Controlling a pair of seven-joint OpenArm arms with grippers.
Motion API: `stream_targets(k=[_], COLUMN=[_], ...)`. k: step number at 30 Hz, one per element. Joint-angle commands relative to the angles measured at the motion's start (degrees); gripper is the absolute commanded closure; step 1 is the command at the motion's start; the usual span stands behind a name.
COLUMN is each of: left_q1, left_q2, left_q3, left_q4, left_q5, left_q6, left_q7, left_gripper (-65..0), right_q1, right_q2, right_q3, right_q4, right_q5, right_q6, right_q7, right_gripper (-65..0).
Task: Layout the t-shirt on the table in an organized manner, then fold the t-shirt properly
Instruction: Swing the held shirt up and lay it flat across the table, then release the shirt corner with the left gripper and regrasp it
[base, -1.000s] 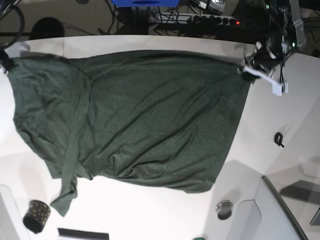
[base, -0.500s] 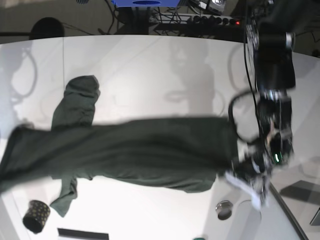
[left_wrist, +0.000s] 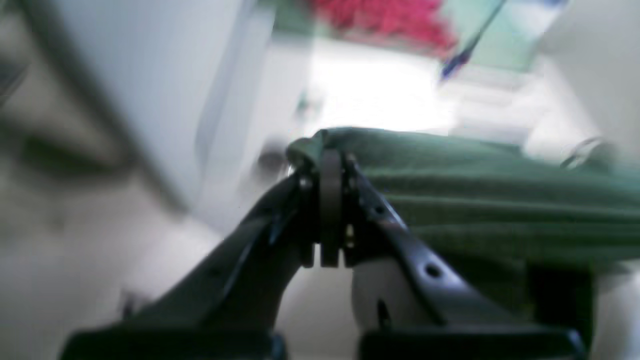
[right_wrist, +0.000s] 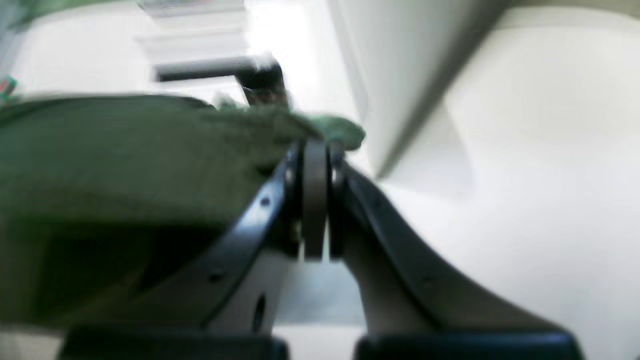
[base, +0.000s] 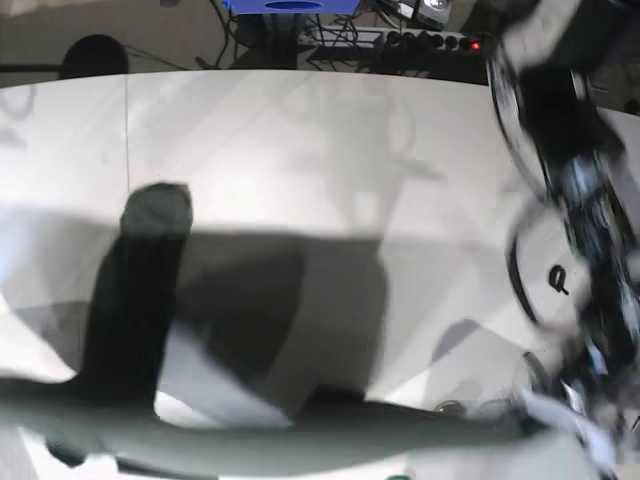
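Observation:
The dark green t-shirt (base: 300, 447) hangs stretched into a long narrow band across the near edge of the base view, above the white table (base: 300, 140). One part of it (base: 135, 290) trails toward the far side at the left. My left gripper (base: 542, 416), blurred at the right end of the band, is shut on a bunched corner of the t-shirt (left_wrist: 475, 190), fingertips (left_wrist: 330, 165) pressed together. In its wrist view, my right gripper (right_wrist: 315, 150) is shut on the other corner of the t-shirt (right_wrist: 125, 160). It lies beyond the base view's left edge.
A small black clip (base: 557, 280) lies on the table at the right, beside the blurred left arm (base: 585, 200). A round metal piece (base: 450, 408) sits near the front right. Cables and a power strip (base: 430, 40) run behind the far edge.
The shirt lay spread at the far side. Both grippers have pulled it up and toward the near edge, drawing it into a taut band. The left arm swung down the right side.

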Motion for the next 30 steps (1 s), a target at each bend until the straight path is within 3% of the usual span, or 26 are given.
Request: stream_targets(k=[1, 5, 8, 11, 15, 23, 30], left_q1=[1.9, 16.2, 25.8, 31.8, 36.5, 41.4, 43.4], left_q2=[-0.5, -0.2, -0.2, -0.4, -0.7, -1.0, -0.6], left_q3=[-0.4, -2.5, -2.6, -2.8, -3.0, -2.3, -2.2], left_q4=[1.7, 1.5, 1.4, -0.8, -5.6, -14.1, -15.7], left_q5=[-0.4, -0.4, 0.1, 0.1, 0.1, 0.1, -0.1], left_q6=[-1.1, -3.6, -4.6, -4.6, -4.6, -4.7, -4.7], left_q7=[-1.7, -3.2, -11.0, -15.4, -16.1, -22.7, -23.3], left_gripper=[0.0, 0.0, 0.0, 0.0, 0.0, 0.0, 0.0], right_q1=[-2.9, -17.9, -26.1, -30.3, -32.5, -33.3, -31.7], right_q2=[-0.3, -8.3, -13.0, -13.4, -13.4, -13.2, -13.1], right_q3=[1.4, 3.8, 2.3, -2.1, -3.3, -3.2, -2.8], right_q4=[2.5, 4.7, 1.7, -4.8, -13.5, -22.9, -28.0], right_q5=[0.3, 0.3, 0.0, -0.1, -0.1, -0.2, -0.2], right_q6=[-0.2, -0.1, -0.1, -0.1, -0.1, -0.1, -0.6], right_q7=[1.3, 3.1, 10.5, 16.3, 20.8, 24.4, 24.5], right_gripper=[0.0, 0.0, 0.0, 0.0, 0.0, 0.0, 0.0])
